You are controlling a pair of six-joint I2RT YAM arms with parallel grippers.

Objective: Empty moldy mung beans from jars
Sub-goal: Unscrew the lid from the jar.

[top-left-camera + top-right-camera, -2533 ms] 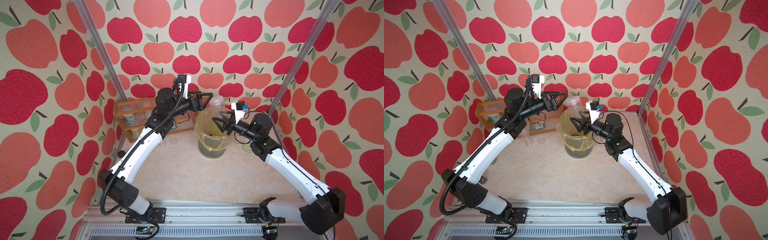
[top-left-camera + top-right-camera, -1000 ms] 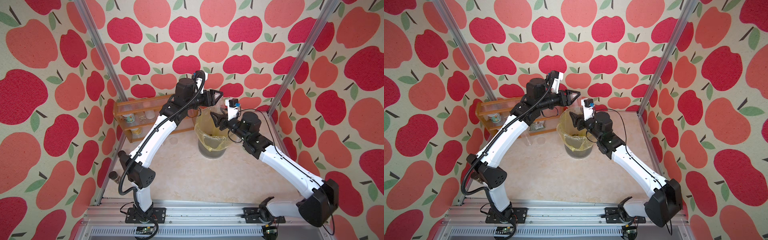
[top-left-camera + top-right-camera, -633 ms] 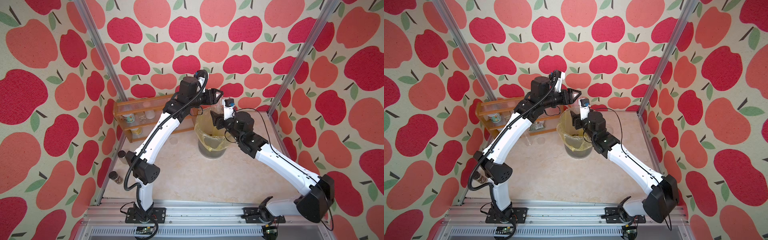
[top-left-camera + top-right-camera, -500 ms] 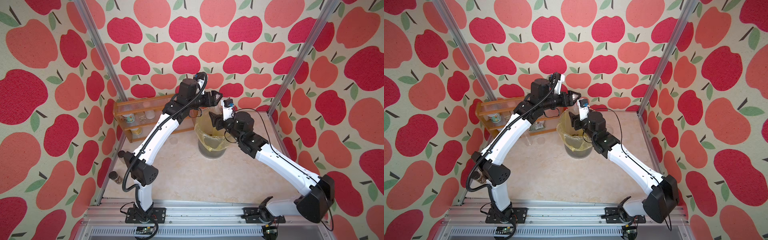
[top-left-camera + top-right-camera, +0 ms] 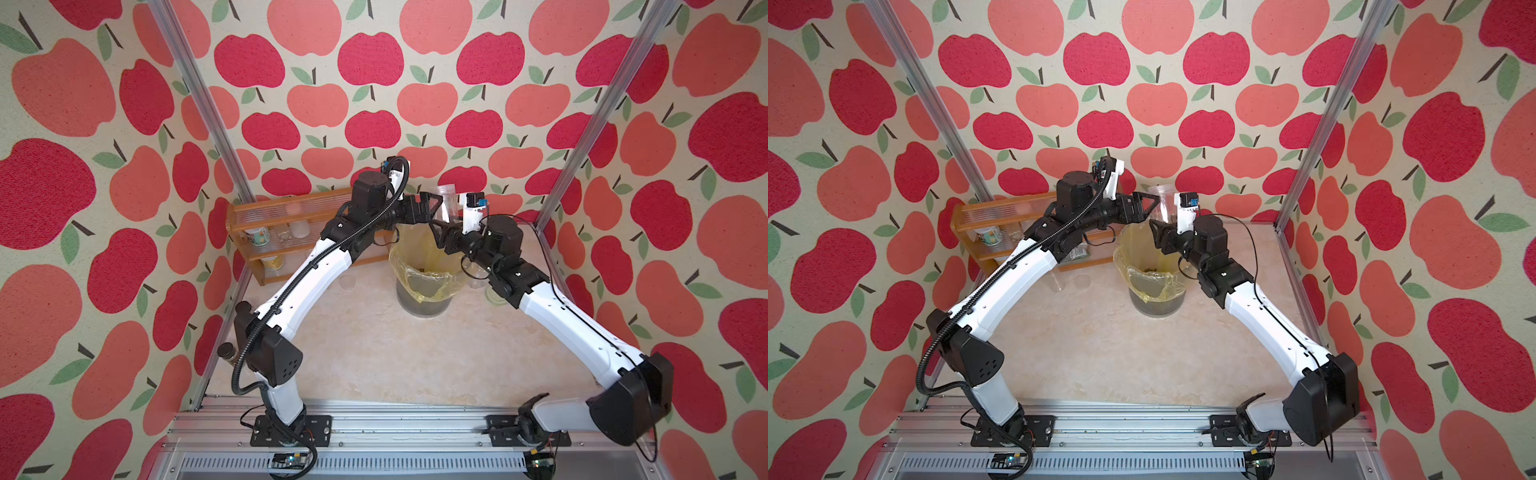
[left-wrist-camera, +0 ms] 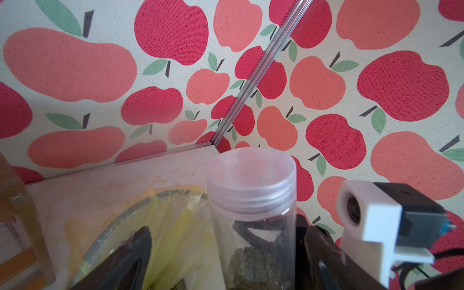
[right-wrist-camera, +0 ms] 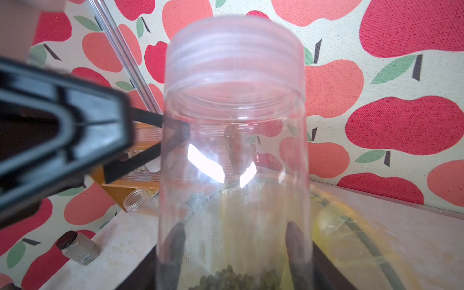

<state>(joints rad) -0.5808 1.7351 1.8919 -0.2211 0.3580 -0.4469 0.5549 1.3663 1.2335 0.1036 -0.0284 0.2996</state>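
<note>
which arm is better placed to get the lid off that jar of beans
Left, probably. The left pincer stands open right at the frosted lid, free to close on it. The right pincer is shut on the jar, holding it upright.

Lab test booth: apple-print fabric walls [image 5: 370,58], aluminium posts [image 5: 203,104], rail-mounted arms [image 5: 307,282].

A yellow-bagged bin [image 5: 422,305] stands on the table [image 5: 395,365]; beside it a wooden rack [image 5: 286,199] holds a printed can [image 5: 258,237].
</note>
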